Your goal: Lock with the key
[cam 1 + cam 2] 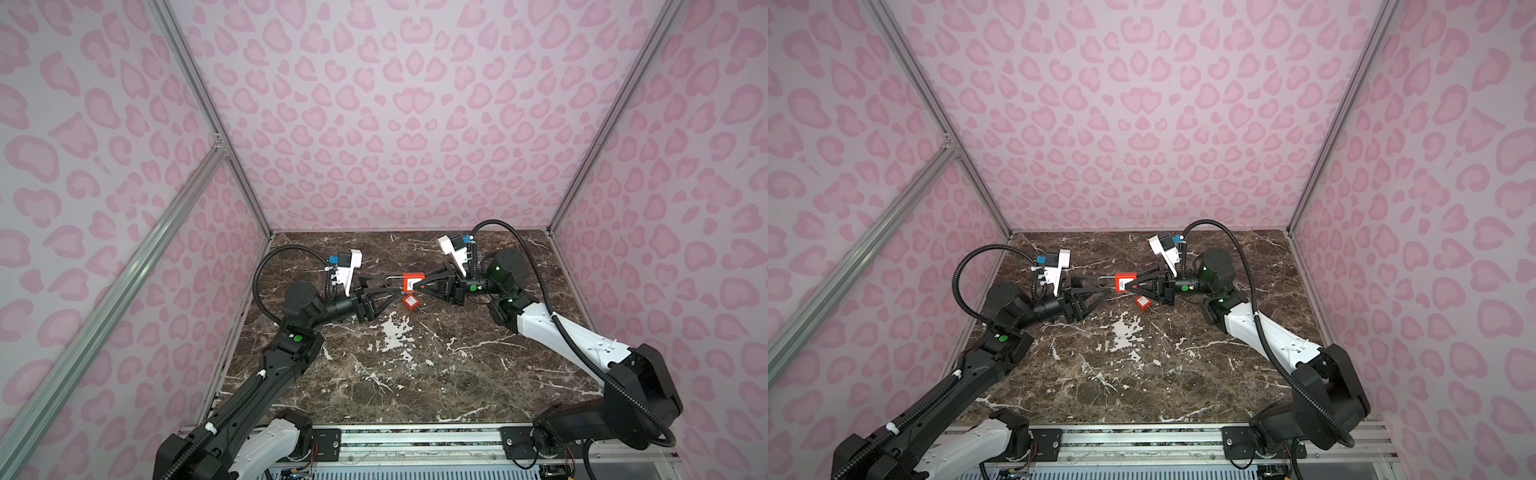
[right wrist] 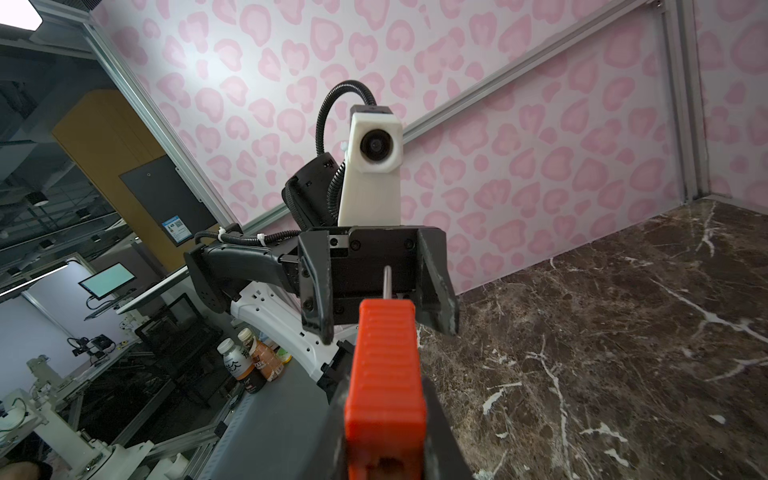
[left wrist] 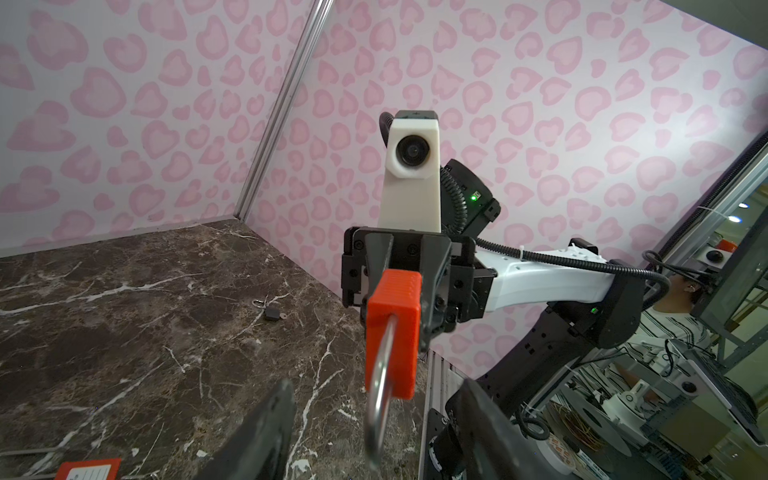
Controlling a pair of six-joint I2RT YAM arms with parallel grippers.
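Red padlock point(image 2: 386, 399) fills the right wrist view's foreground. Count one, held off the table, body clenched between the right gripper point(image 1: 422, 286) jaws, silver shackle point(image 3: 376, 424) pointing at the left gripper point(image 1: 388, 289). Left jaws spread, released, one each side of the shackle with a gap on both sides, nothing gripped. Two arms point(image 1: 561, 332), two grippers, two white wrist cameras point(image 3: 411, 166). White label on the padlock's upper face in both top views, print too small to read. One red tag point(image 1: 410, 301) lies flat on the marble table point(image 1: 415, 374), just beside the padlock on its near side in both top views. There is a thin wire ring by it; what hangs on the ring is too small to tell. The tag's white label shows in the left wrist view, lines unreadable. One small dark padlock point(image 3: 272, 312) with a silver shackle also lies on the table, apart from the red one. Outside the cell: at least three bottles point(image 2: 249, 365), label characters not legible; one blue sticker point(image 2: 174, 229) on a panel, unreadable.
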